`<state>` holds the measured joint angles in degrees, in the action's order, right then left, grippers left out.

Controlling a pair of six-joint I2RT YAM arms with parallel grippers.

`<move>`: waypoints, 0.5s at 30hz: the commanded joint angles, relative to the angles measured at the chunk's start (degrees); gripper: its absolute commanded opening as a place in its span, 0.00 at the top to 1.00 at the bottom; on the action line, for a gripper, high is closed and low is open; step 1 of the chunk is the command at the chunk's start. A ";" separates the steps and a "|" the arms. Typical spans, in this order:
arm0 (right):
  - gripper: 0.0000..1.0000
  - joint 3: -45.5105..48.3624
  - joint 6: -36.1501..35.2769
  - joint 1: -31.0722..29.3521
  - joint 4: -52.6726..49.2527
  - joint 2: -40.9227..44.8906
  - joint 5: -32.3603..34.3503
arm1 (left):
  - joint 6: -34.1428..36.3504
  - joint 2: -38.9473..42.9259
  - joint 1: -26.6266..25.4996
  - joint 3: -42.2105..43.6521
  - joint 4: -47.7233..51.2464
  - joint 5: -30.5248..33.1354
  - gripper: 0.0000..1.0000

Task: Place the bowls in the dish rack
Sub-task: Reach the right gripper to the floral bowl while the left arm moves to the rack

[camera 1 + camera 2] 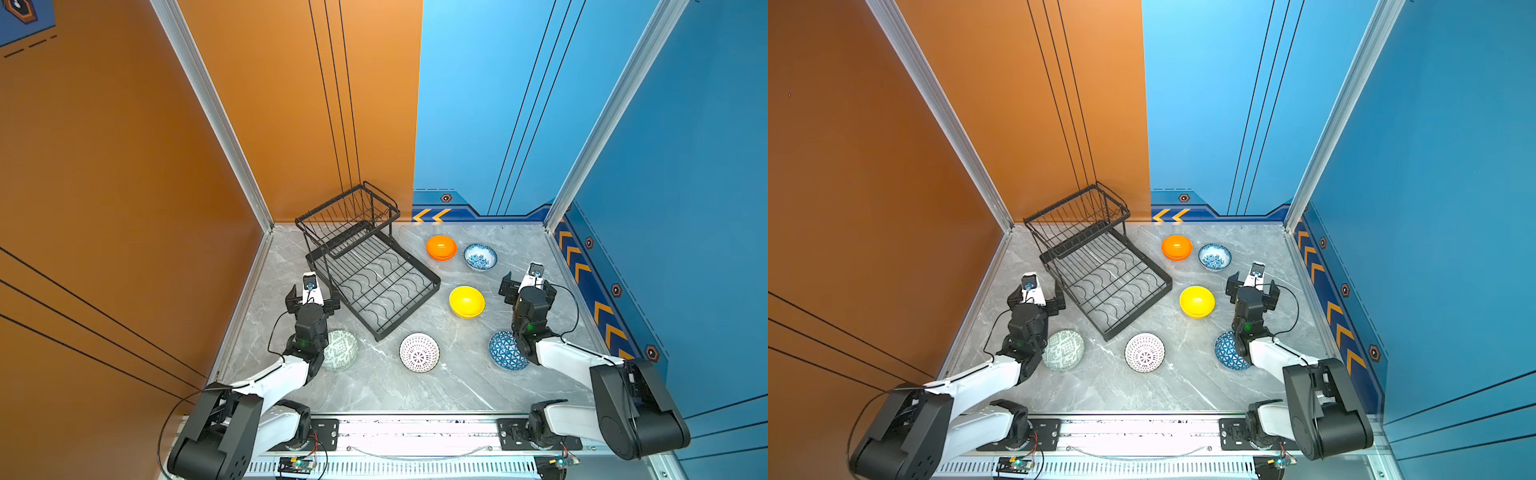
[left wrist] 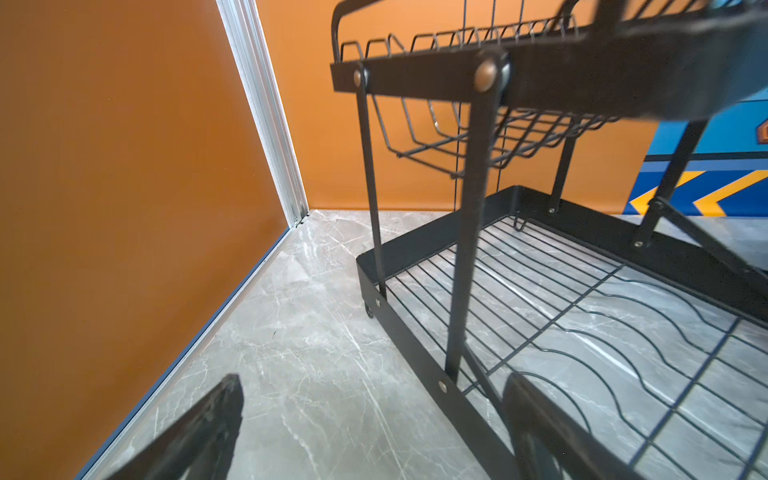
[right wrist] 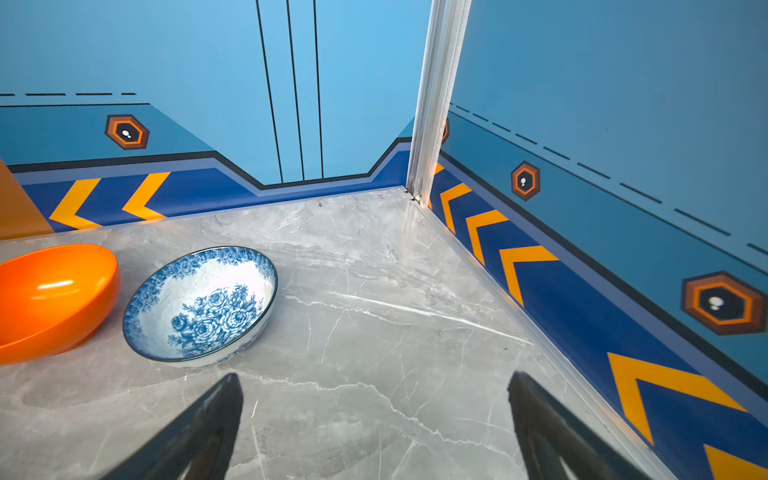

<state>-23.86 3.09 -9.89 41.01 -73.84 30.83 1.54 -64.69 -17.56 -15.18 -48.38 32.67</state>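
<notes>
Six small round bowls, among them a plain yellow one (image 1: 466, 301), lie scattered on the grey marble tabletop (image 1: 457, 386) beside the empty black wire two-tier dish rack (image 1: 407, 312). Left hand (image 1: 311, 298) and right hand (image 1: 528, 289) hang spread, holding nothing. Rigid, probably slick and breakable, each bowl wants a pinch across its rim.

Partly hidden in both top views: pale green bowl (image 1: 344, 351) behind the left arm (image 1: 308, 328), blue triangle bowl (image 1: 502, 352) behind the right arm (image 1: 532, 320); cut by the picture edge, right wrist view: orange bowl (image 3: 54, 299); blurred and cut off, left wrist view: upper basket of the dish rack (image 2: 582, 79).
</notes>
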 commanded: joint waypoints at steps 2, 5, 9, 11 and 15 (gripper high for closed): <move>0.00 -7.37 4.50 0.02 -19.52 2.56 6.87 | 0.56 3.78 -5.05 0.56 2.15 8.36 0.02; 0.00 -15.31 14.10 1.09 -33.78 2.23 9.78 | -2.25 5.28 -7.65 -0.73 4.39 7.00 0.02; 0.00 -24.44 19.80 4.09 -48.90 3.35 -2.93 | -6.71 3.98 -11.32 -7.26 13.54 0.93 0.02; 0.00 -22.75 20.79 6.06 -45.82 5.07 -10.37 | -7.30 1.48 -13.32 -9.79 13.92 -2.21 0.02; 0.00 -23.40 25.47 10.57 -45.30 4.86 -21.49 | -5.52 -4.97 -19.37 -15.78 14.80 -2.56 0.02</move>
<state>-46.65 22.87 -1.41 1.61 -68.20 20.67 -3.92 -66.54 -33.74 -27.42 -36.88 32.12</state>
